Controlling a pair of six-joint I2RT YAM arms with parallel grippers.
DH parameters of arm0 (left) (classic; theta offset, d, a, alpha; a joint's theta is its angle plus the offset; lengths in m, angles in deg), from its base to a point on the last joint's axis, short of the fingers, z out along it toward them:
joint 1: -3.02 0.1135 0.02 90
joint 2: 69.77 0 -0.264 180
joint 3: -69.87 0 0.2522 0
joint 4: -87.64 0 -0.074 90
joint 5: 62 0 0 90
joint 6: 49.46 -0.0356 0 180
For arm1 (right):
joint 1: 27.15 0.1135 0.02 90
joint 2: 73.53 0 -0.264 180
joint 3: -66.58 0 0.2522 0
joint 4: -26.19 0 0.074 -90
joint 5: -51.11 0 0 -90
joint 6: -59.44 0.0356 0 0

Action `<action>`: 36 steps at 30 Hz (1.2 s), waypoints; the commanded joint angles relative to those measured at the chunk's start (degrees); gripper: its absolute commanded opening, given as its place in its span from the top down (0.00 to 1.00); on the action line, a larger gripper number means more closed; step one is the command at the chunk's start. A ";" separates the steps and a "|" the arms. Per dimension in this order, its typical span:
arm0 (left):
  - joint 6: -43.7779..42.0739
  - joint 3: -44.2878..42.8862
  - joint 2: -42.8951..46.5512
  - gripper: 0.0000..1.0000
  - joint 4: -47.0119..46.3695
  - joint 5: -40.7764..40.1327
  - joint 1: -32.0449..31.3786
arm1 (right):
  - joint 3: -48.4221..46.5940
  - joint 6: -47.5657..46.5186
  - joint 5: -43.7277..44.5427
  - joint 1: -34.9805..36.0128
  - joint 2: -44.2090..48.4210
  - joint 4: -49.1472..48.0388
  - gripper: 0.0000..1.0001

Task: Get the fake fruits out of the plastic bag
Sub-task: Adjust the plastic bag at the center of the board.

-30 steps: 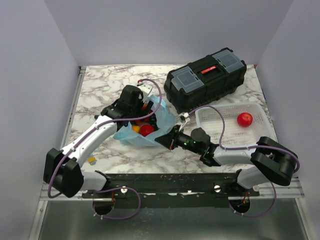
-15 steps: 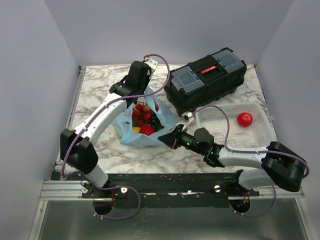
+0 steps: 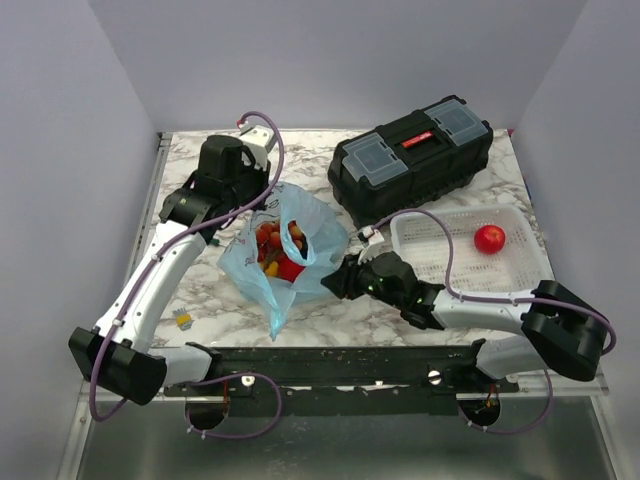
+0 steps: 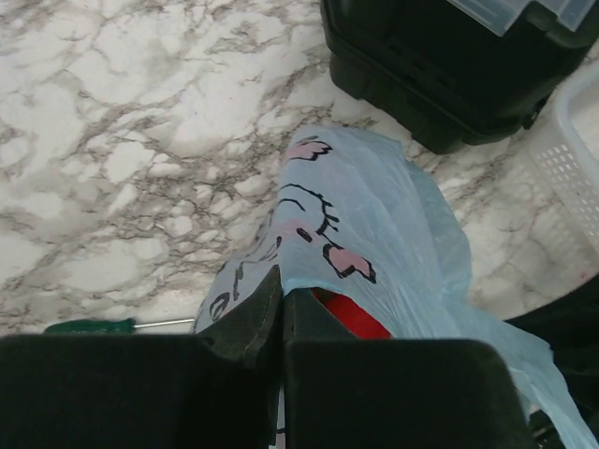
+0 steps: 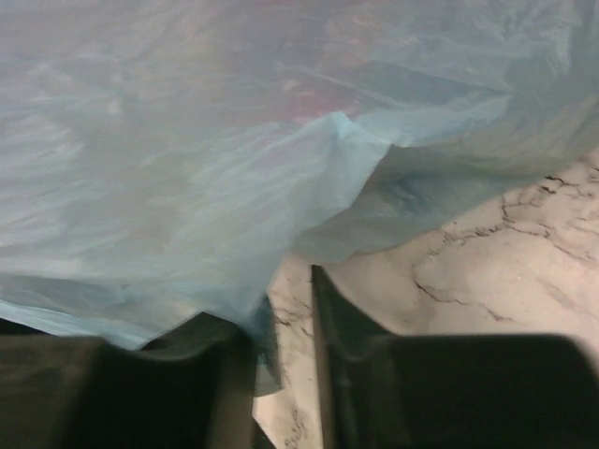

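The light-blue plastic bag (image 3: 310, 225) sits mid-table with its mouth pulled up and open. Inside it, several fake fruits (image 3: 274, 250) show: red, orange and yellow ones. My left gripper (image 3: 260, 205) is shut on the bag's far-left rim. In the left wrist view the film (image 4: 374, 206) is pinched between the closed tips of the left gripper (image 4: 282, 285), and a red fruit (image 4: 351, 313) shows just under it. My right gripper (image 3: 336, 283) lies low at the bag's right side. It (image 5: 281, 299) stands open, with the bag (image 5: 187, 140) draped over its left finger.
A black toolbox (image 3: 410, 155) stands at the back right. A white mesh basket (image 3: 440, 262) to the right holds one red fruit (image 3: 489, 238). A green-handled screwdriver (image 4: 94, 325) lies left of the bag, and a small object (image 3: 183, 318) lies near the front left.
My left gripper shut on the bag's rim and pulled it up, opening the mouth. My right gripper's jaws parted and let go of the bag's right edge.
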 commanded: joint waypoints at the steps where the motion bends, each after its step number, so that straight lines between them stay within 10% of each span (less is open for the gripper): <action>1: 3.64 3.32 1.24 1.00 -1.78 8.01 0.12 | -4.67 -1.50 1.59 0.18 -1.33 7.92 0.56; 6: 4.36 4.38 0.31 1.00 -2.69 9.11 0.11 | -11.68 -6.28 5.45 2.86 0.43 17.61 0.30; 19: 5.33 6.83 1.96 1.00 -3.98 9.53 0.08 | -30.58 -17.43 27.32 6.16 -2.76 34.94 0.01; 29: 5.07 8.86 4.86 0.98 -5.70 5.25 0.08 | -32.32 -6.17 33.98 6.02 -3.99 40.10 0.00; 36: 4.42 11.38 6.37 0.67 -6.42 -1.75 -1.65 | -25.61 -2.02 31.91 6.04 -0.49 37.05 0.16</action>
